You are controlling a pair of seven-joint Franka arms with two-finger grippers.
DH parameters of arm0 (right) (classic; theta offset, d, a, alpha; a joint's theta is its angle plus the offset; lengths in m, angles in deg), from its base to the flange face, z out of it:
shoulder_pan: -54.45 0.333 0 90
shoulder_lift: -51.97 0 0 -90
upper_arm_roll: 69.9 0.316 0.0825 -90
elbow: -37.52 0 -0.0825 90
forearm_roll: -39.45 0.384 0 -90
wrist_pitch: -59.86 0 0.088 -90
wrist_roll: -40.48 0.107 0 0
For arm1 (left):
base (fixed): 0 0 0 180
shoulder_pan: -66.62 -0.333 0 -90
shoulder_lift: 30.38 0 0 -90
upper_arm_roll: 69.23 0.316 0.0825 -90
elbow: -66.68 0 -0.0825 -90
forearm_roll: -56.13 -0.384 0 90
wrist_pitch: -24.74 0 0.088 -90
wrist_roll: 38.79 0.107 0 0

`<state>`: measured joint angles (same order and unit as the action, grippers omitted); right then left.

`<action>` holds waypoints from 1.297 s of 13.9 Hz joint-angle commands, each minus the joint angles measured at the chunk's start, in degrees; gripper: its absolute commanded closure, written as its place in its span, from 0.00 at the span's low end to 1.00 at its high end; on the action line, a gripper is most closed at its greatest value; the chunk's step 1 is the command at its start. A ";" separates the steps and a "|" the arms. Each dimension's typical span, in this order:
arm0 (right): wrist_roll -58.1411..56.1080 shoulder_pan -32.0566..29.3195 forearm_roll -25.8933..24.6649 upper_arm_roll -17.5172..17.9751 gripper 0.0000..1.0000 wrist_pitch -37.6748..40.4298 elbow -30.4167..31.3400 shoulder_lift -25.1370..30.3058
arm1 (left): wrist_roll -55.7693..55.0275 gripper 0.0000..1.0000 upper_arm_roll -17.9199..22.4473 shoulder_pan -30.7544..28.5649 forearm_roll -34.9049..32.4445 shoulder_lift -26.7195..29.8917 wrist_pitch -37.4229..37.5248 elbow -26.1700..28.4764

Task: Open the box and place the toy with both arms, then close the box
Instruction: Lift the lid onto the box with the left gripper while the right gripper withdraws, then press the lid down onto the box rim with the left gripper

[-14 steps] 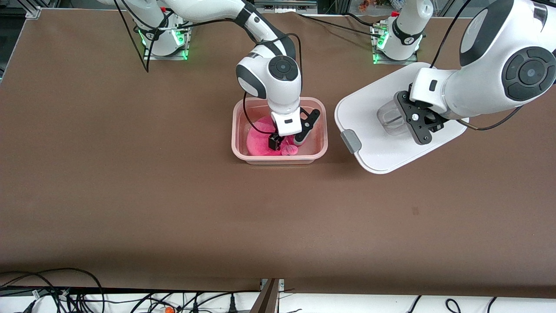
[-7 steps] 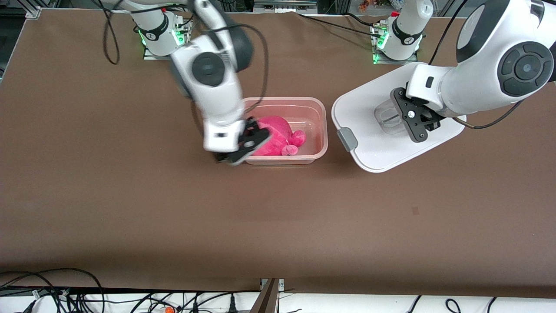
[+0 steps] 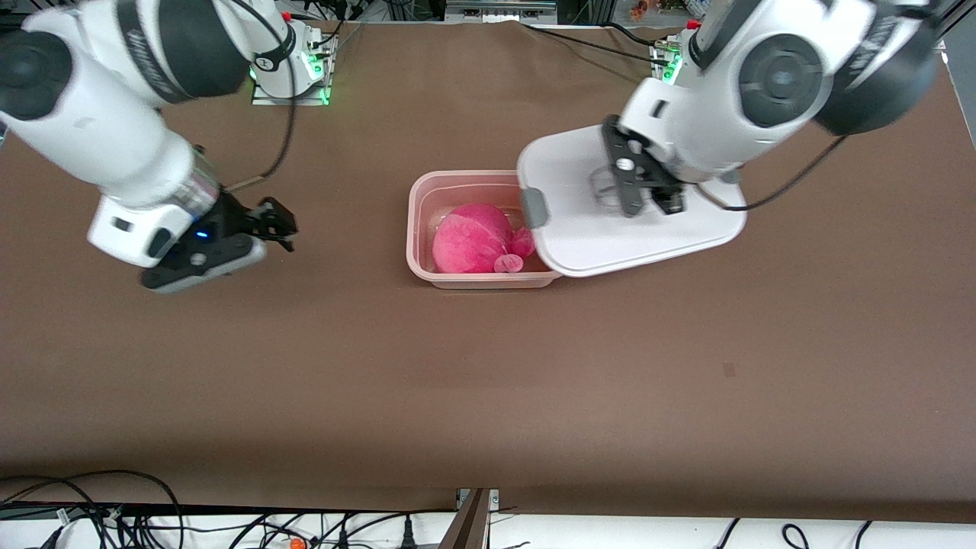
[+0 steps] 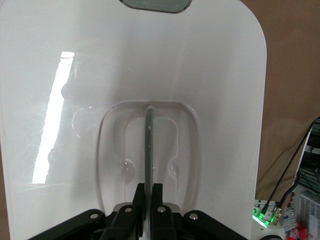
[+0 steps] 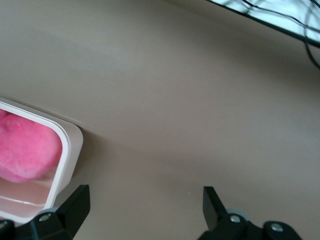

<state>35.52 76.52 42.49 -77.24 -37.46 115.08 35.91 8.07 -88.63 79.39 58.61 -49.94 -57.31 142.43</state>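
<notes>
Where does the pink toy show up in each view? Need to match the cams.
Front view: the toy lies in the box, partly under the lid held by the left tool.
Left wrist view: not in it; the lid fills the picture.
Right wrist view: toy at the edge, inside the box.
Shared landmark: the box rim.

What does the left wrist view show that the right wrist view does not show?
Only the left wrist view shows the white lid with its clear handle, on which the left gripper is shut, and a grey clip at the lid's edge. Only the right wrist view shows the pink box, the toy in it, and the open right gripper over the bare table. Both views show the brown table.
</notes>
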 commanded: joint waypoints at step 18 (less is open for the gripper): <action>7.60 -12.31 -2.07 2.50 0.00 0.20 19.47 17.99 | -7.29 1.00 0.42 16.06 -5.47 -18.93 -21.49 -2.45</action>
<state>42.31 65.06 41.32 -76.01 -36.60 134.07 53.43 3.67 -88.05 95.23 53.34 -68.15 -79.20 141.81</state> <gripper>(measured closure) 0.000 0.930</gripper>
